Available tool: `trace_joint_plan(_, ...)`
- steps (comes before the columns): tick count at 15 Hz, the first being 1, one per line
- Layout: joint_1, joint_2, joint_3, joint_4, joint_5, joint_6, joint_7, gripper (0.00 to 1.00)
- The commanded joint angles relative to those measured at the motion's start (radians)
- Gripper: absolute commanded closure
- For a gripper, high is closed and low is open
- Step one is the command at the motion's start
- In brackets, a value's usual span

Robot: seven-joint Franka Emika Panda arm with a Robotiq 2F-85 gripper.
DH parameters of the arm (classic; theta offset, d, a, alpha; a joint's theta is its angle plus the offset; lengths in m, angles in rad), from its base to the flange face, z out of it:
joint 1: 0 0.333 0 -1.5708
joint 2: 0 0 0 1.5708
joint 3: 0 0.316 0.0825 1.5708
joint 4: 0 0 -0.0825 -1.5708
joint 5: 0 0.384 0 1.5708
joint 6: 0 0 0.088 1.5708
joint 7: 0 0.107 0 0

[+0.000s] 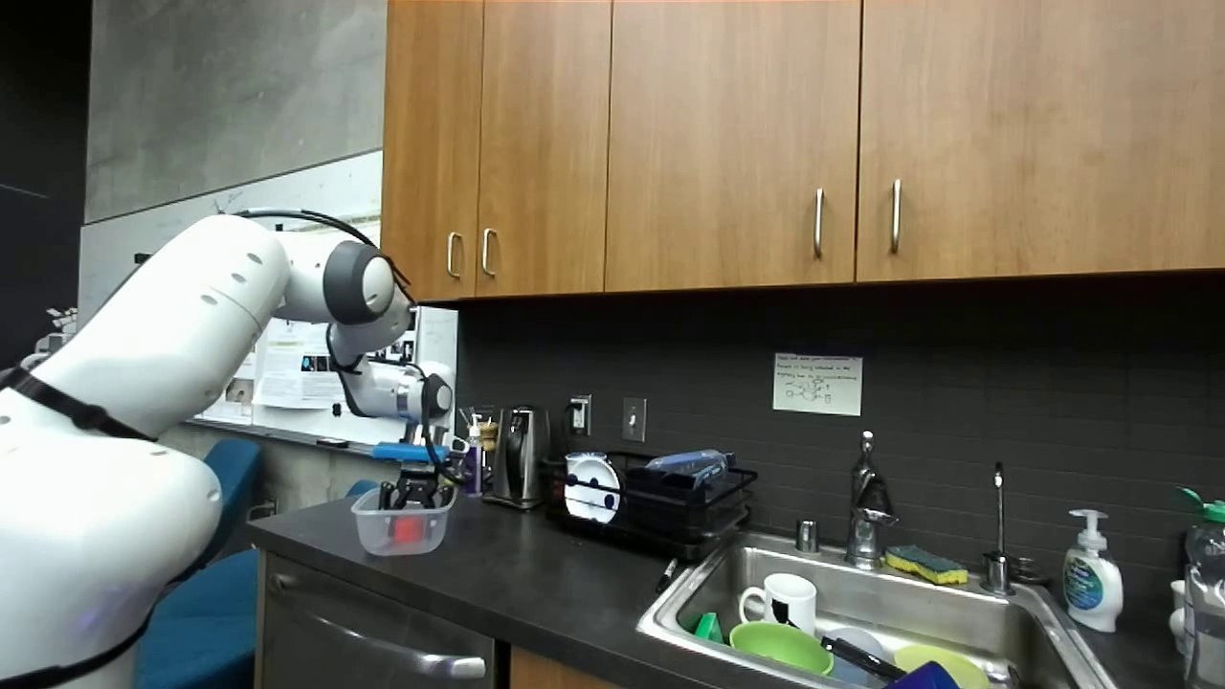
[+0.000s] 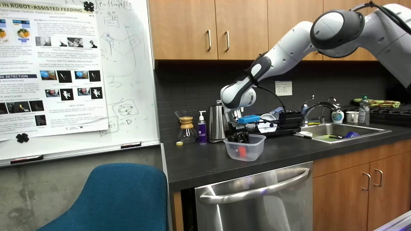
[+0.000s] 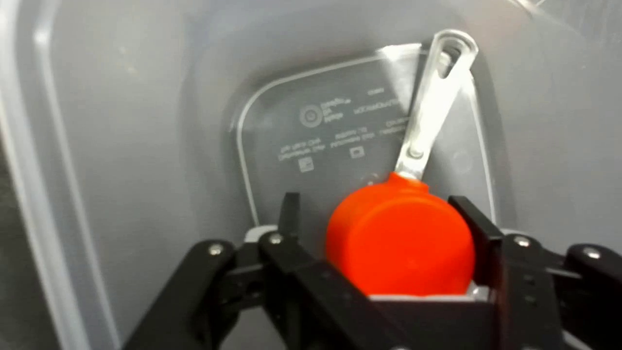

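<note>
In the wrist view, a clear tub (image 3: 51,175) rims the left; inside it, at lower centre, the claw (image 3: 375,214) stands fairly wide around a red measuring cup (image 3: 408,243), a gap at the cup's left, its metal handle (image 3: 433,107) reaching upper right.

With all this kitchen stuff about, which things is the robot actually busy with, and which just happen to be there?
Seemingly part of the job:
plastic container, on the counter
red cup, inside it
gripper, fingers apart around the cup

Just lying about:
kettle
purple pump bottle
white mug and green bowl, in the sink
sponge
</note>
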Motion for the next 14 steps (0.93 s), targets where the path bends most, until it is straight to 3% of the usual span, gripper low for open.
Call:
trace_joint_plan(1,-0.009,-0.007,0.0,0.017,0.004,-0.012,-0.016,0.56)
trace_joint_plan(2,-0.012,-0.009,-0.002,0.019,0.003,-0.01,-0.015,0.66)
trace_joint_plan(3,-0.014,-0.018,0.0,0.013,0.006,-0.01,-0.015,0.68)
trace_joint_plan(14,-0.058,-0.135,-0.008,-0.08,0.015,0.002,-0.012,0.68)
